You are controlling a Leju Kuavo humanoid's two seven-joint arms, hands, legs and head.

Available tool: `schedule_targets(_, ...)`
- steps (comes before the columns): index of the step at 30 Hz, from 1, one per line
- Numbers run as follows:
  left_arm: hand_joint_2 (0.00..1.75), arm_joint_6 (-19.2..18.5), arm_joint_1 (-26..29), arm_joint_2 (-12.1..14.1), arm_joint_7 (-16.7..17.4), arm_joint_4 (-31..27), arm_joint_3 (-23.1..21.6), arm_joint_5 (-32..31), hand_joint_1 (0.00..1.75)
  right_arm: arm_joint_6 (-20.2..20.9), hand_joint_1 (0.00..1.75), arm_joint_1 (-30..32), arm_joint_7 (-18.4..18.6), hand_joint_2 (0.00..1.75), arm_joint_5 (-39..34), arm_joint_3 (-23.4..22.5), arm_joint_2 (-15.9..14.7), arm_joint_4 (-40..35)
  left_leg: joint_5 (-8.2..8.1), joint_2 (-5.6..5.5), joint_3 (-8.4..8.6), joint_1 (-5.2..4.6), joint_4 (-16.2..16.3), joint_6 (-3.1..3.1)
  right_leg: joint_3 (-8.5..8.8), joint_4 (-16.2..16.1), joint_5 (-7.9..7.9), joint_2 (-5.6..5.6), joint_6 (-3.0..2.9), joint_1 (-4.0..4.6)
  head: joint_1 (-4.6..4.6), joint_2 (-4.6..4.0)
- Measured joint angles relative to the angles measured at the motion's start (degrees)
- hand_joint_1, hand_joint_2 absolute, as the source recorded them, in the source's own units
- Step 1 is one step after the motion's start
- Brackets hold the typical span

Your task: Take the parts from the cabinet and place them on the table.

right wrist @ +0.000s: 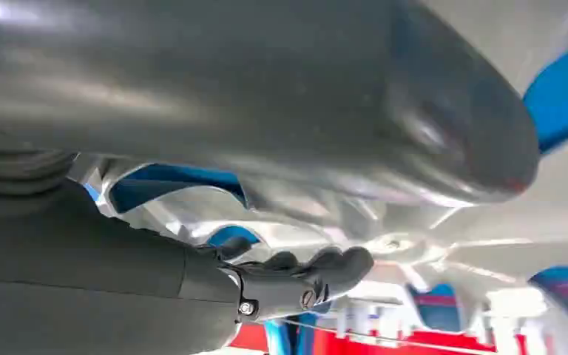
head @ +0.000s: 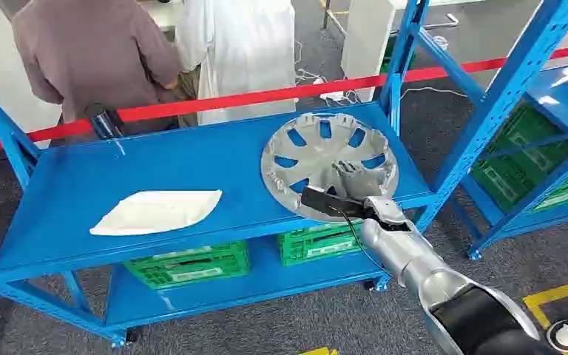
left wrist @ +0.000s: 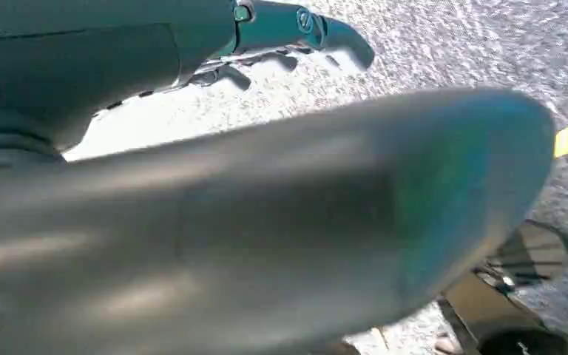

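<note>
Item 1: silver wheel cover (head: 329,164), slotted, lying flat on the top shelf (head: 155,170) of the blue cabinet, toward its right end, not yet lifted. Item 2: white moulded part (head: 157,211), lying flat on the same shelf, left of centre and well apart from the wheel cover, untouched. Item 3: right robot hand (head: 355,180), reaching in over the near rim of the wheel cover; in the right wrist view its dark fingers (right wrist: 303,274) and the thick thumb are all in view above the top face, none through a slot, so it reads as not yet clamped on the wheel cover, though that is a judgement. Item 4: left robot hand (left wrist: 281,33), hanging above grey floor, fingers loosely curled, nothing in it; whether it is apart or together I cannot tell. Item 5: green crates (head: 188,265) on the lower shelf. Item 6: red barrier tape (head: 266,96) behind the cabinet, with a person (head: 96,52) standing beyond it. Progress, as judged: early stage; both parts remain in the cabinet and none has reached the desk. Remaining: lift the wheel cover off the shelf, carry it over, set it down, then fetch the white part.
</note>
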Motion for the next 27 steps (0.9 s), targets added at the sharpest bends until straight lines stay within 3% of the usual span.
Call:
schedule_targets(1, 0.00, 0.0, 0.1, 0.0, 0.0, 0.0, 0.0, -0.2, 0.00, 0.1, 0.00, 0.1, 0.0, 0.00, -0.2, 0.0, 0.0, 0.0, 0.80, -0.07, 0.07, 0.38, 0.0, -0.88, 0.06, 0.3, -0.56, 0.02, -1.30, 0.35, 0.02, 0.00)
schedule_targets(2, 0.00, 0.0, 0.0, 0.0, 0.0, 0.0, 0.0, -0.3, 0.00, 0.1, 0.00, 0.2, 0.1, 0.00, -0.3, 0.0, 0.0, 0.0, 1.09, -0.02, 0.10, 0.31, 0.0, -0.48, 0.11, 0.3, 0.02, 0.05, -1.78, 0.35, -0.02, 0.00)
schedule_targets(3, 0.00, 0.0, -0.1, 0.0, 0.0, 0.0, 0.0, -0.4, 0.00, 0.0, 0.00, 0.3, 0.3, 0.00, -0.3, 0.0, 0.0, 0.0, 0.86, -0.03, 0.11, 0.19, 0.0, -0.11, 0.19, 0.0, 0.04, 0.07, -1.41, 0.30, -0.02, 0.00)
schedule_targets(7, 0.00, -0.1, -0.5, 0.0, 0.2, 0.0, 0.0, -0.8, 0.00, -0.5, 0.00, 0.5, 0.4, 0.00, -0.5, 0.0, 0.0, 0.0, 0.68, -0.07, 0.17, 0.16, 0.0, 0.25, 0.67, -0.6, 0.08, 0.05, -0.31, 0.24, -0.02, 0.00)
schedule_targets(12, 0.00, -0.1, -0.8, -0.1, 0.5, 0.0, 0.0, -0.9, 0.00, -1.4, 0.00, 0.9, 0.4, 0.00, -0.3, 0.0, 0.0, 0.0, 0.59, -0.06, 0.18, 0.15, 0.0, 0.40, 0.81, -0.9, 0.15, 0.06, 0.26, 0.20, -0.02, 0.00)
schedule_targets(27, 0.00, -0.1, -0.8, -0.1, 0.5, 0.0, 0.3, -1.1, 0.00, -3.1, 0.00, 0.9, 0.3, 0.00, 0.1, 0.4, 0.6, -0.2, 0.57, -0.07, 0.22, 0.17, 0.0, 0.41, 0.79, -0.8, 0.07, 0.05, 0.44, 0.23, -0.02, 0.00)
